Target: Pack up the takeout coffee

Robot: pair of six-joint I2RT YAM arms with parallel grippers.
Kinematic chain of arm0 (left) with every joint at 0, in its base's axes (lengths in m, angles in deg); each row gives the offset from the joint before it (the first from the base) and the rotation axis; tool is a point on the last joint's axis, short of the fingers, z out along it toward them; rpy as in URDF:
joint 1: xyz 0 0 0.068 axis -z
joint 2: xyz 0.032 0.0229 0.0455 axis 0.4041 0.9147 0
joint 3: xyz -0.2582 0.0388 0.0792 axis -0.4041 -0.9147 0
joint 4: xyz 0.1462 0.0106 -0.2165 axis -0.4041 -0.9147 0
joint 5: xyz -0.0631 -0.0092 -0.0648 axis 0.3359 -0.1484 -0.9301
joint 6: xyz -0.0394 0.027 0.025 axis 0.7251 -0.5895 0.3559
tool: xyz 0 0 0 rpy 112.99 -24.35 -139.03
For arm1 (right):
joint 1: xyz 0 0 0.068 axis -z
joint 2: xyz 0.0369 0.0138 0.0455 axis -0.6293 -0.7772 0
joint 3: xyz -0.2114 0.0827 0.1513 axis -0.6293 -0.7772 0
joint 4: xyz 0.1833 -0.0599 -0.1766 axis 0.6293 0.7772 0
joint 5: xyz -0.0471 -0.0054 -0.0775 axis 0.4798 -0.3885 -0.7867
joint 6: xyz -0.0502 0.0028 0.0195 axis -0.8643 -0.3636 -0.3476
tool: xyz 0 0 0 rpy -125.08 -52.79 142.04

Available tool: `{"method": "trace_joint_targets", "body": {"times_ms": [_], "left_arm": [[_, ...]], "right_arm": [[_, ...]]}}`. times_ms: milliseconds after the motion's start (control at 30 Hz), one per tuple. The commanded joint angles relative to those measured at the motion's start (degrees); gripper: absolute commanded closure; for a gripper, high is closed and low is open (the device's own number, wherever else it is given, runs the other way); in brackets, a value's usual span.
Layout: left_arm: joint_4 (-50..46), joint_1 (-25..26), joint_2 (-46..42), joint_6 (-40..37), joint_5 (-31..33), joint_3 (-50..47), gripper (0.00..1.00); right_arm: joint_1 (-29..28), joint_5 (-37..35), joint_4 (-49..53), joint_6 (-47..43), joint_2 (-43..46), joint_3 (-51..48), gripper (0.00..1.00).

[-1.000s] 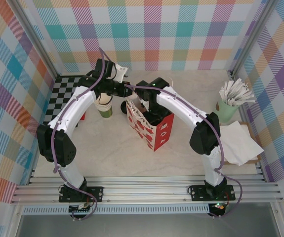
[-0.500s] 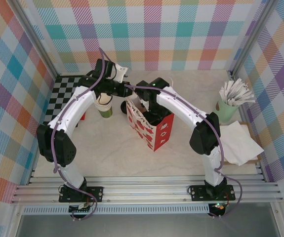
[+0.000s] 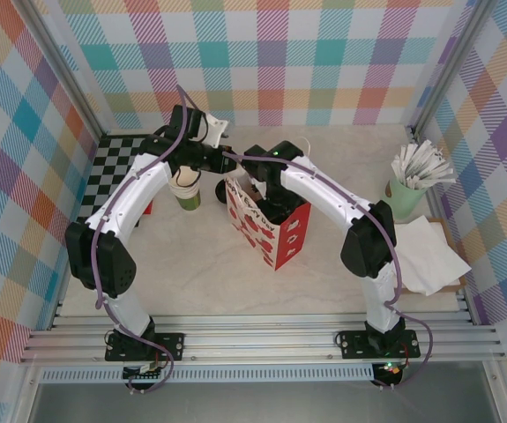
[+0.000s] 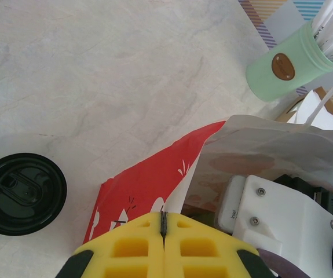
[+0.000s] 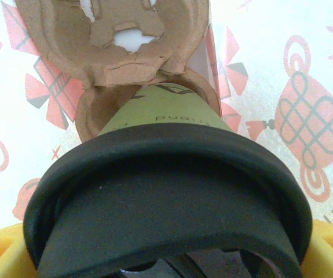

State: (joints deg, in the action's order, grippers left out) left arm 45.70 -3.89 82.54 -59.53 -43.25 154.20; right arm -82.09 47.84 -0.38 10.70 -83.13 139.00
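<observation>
Around my right claw point(image 5: 166, 255), the bag point(image 5: 282, 69) is the largest body. Its printed paper walls stand close ahead of the fingers and to either side. Beneath the claw, on the bag's floor, lies the pulp carrier point(image 5: 125, 52), with one round socket directly under the cup's base and a ragged flap just beyond it. Between my fingers sits the takeout coffee point(image 5: 166, 116), gripped at the black lid point(image 5: 166, 191) with the jaws spread wide on either side of its rim. The green band points down at the socket; I cannot tell whether the base has entered it. My left claw point(image 4: 164, 223) is closed flat on the bag's rim, holding the mouth open beside the right wrist.

Step in hand, as I judge it: seating the cup. Good practice is a straight, upright descent centred on the socket. Release comes only once the base is borne, and the left pinch stays firm so the mouth does not fold in.

Room: little beside the right claw within the bag, so the free exit is straight up. Beyond the left claw, bare table point(image 4: 97, 69) lies open, with a mint cup point(image 4: 285, 66) of sticks well apart.
</observation>
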Motion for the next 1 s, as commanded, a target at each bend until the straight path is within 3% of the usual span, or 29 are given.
{"method": "trace_joint_targets", "body": {"times_ms": [0, 967], "left_arm": [[-0.8, -0.5, -0.3, 0.0, -1.4, -1.0, 1.0], [-0.9, -0.5, 0.2, 0.4, -1.7, -0.6, 1.0]], "right_arm": [[0.1, -0.7, -0.7, -0.5, 2.5, -0.7, 0.68], [0.1, 1.0, 0.5, -1.5, 1.0, -2.4, 0.67]]}}
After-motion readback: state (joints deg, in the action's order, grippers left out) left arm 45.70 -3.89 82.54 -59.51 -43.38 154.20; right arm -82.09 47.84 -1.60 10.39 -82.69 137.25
